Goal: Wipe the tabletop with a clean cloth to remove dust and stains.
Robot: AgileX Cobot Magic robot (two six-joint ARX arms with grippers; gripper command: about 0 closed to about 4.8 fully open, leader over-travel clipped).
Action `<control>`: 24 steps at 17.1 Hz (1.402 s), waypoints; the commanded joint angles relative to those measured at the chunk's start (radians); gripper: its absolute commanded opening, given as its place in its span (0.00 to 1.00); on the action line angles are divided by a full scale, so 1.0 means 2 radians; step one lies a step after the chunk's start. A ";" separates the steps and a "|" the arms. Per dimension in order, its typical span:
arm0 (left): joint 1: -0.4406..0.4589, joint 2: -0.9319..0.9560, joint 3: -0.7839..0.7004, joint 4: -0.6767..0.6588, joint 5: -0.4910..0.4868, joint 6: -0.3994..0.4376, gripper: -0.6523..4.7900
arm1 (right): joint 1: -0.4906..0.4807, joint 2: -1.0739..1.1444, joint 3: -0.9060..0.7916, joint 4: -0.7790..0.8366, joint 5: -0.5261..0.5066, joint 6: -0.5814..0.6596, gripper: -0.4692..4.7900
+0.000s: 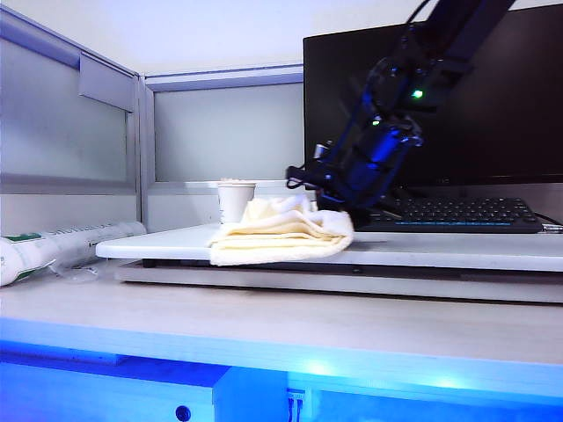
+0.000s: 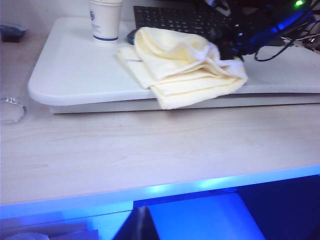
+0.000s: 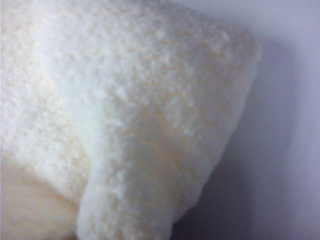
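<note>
Looking at the white tabletop (image 1: 457, 249) (image 2: 75, 70) here, sitting raised on the pale wood desk (image 1: 264, 325) (image 2: 150, 150). Found the cloth (image 1: 281, 233) (image 2: 185, 65) toward the left half of it: cream terry, folded in thick layers, lying just right of a paper cup (image 1: 236, 200) (image 2: 105, 20) and just left of the black keyboard (image 1: 466, 213) (image 2: 175, 20). Near corner of it drooping a bit over the near rounded edge.

Right gripper (image 1: 337, 204) (image 2: 227, 50): down at the far-right end of the cloth, coming in at a slant from up in front of the dark monitor (image 1: 493, 105). Jaws closed down tight, with a fold of towel bunched up and pinched between them as far as can be made out from the left wrist view. Can't see the fingers themselves from the right wrist view, just fuzzy cloth (image 3: 140, 125) filling almost everything, plus a sliver of smooth tabletop (image 3: 290, 150) beside it.

Left gripper: just the dark fingertips in sight at the bottom edge of the left wrist view, parked back on the near side and clamped fully closed, holding nothing that shows.

Also spotted: a white wrapped roll with green print (image 1: 53, 246) lying on the desk off to the far left, well apart from the cloth.
</note>
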 commanded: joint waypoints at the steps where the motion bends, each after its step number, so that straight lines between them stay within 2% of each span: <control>1: 0.001 0.000 0.001 -0.013 0.001 0.002 0.11 | -0.031 0.017 -0.015 -0.131 0.021 -0.002 0.08; 6: 0.001 0.000 0.001 -0.013 0.001 0.002 0.11 | -0.070 0.003 -0.029 -0.170 0.037 -0.019 0.08; 10: 0.001 0.000 0.001 -0.013 0.001 0.002 0.11 | -0.122 -0.053 -0.114 -0.158 0.053 -0.017 0.08; 16: 0.000 0.000 0.001 -0.013 0.000 0.002 0.11 | -0.232 -0.179 -0.252 -0.133 0.057 -0.032 0.08; 21: 0.000 0.000 0.001 -0.013 0.001 0.002 0.11 | -0.330 -0.248 -0.283 -0.154 0.058 -0.075 0.08; 24: 0.000 0.000 0.001 -0.013 0.001 0.002 0.11 | -0.348 -0.258 -0.283 -0.157 0.054 -0.092 0.08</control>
